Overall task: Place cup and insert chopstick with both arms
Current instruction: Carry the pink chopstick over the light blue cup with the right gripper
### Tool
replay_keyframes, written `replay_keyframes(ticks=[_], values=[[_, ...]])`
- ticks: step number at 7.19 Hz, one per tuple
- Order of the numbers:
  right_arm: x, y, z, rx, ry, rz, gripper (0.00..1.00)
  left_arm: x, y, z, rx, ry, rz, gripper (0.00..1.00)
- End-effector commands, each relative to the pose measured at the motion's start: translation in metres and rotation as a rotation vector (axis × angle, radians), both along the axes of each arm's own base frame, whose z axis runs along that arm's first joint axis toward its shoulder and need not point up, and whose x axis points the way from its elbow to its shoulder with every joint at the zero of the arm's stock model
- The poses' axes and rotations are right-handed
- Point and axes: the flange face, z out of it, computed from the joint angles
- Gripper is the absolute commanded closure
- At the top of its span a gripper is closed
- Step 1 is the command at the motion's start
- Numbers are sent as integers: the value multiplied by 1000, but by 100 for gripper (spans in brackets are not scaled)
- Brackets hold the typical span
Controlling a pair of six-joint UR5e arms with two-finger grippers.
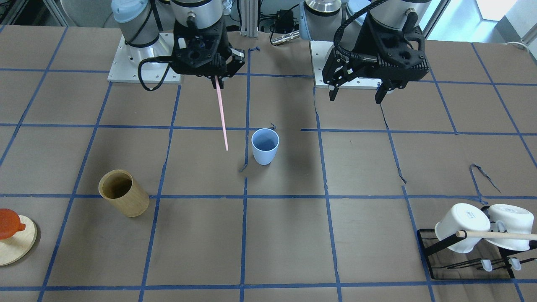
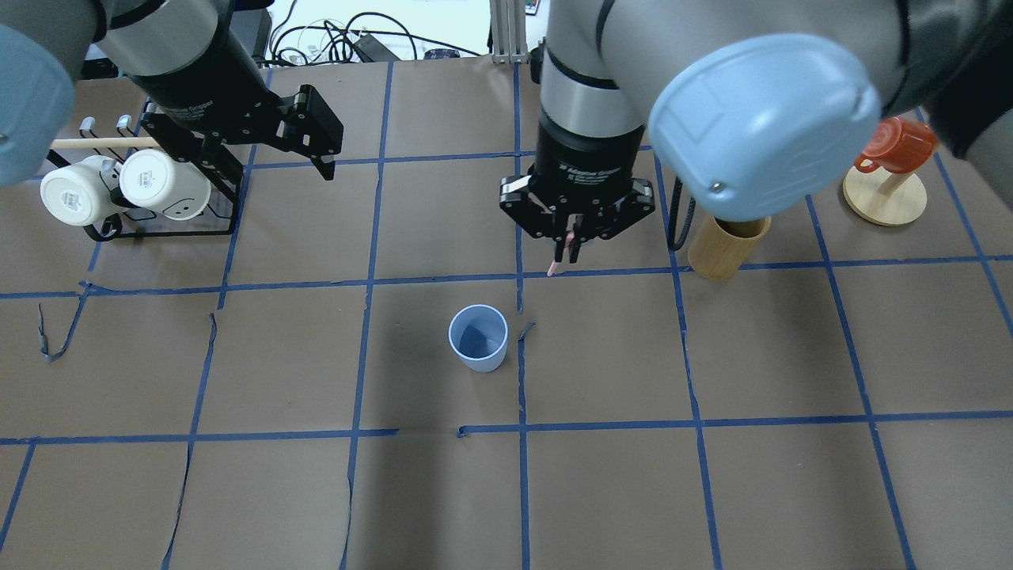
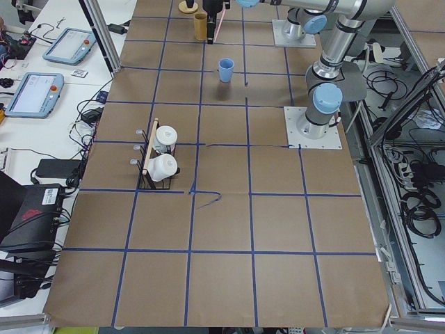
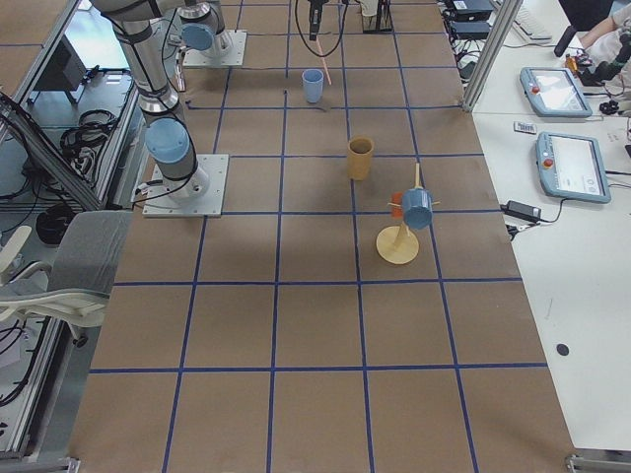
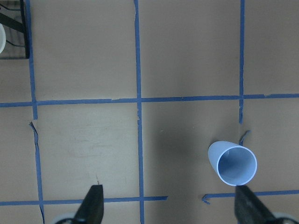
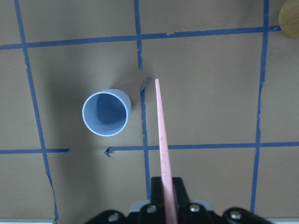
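Note:
The light blue cup point(image 1: 265, 146) stands upright and empty near the table's middle; it also shows in the overhead view point(image 2: 478, 338) and in both wrist views point(image 5: 232, 164) point(image 6: 105, 113). My right gripper point(image 1: 218, 82) is shut on the top end of the pink chopstick point(image 1: 222, 117), which hangs down well above the table. Its tip point(image 6: 157, 84) is beside the cup, outside the rim. My left gripper point(image 1: 356, 98) is open and empty, raised above the table, apart from the cup. Its fingertips point(image 5: 93, 205) frame bare table.
A tan bamboo cylinder point(image 1: 123, 193) stands on my right side. A black rack point(image 1: 432, 245) with two white mugs point(image 1: 461, 226) and a wooden rod point(image 1: 499, 235) is on my left. An orange cup on a round wooden stand point(image 1: 14, 247) sits at the far right.

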Motion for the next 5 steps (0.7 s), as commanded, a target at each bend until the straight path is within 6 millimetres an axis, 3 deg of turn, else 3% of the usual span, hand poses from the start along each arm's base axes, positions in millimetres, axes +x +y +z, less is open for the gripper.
replay_keyframes(ticks=[1, 2, 5], values=[[34, 20, -6, 14, -11, -8, 100, 2, 0, 1, -1, 0, 4, 0], [39, 27, -7, 31, -14, 0, 100, 2, 0, 1, -1, 2, 4, 0], [70, 26, -39, 49, -5, 9, 100, 2, 0, 0, 0, 0, 4, 0]])
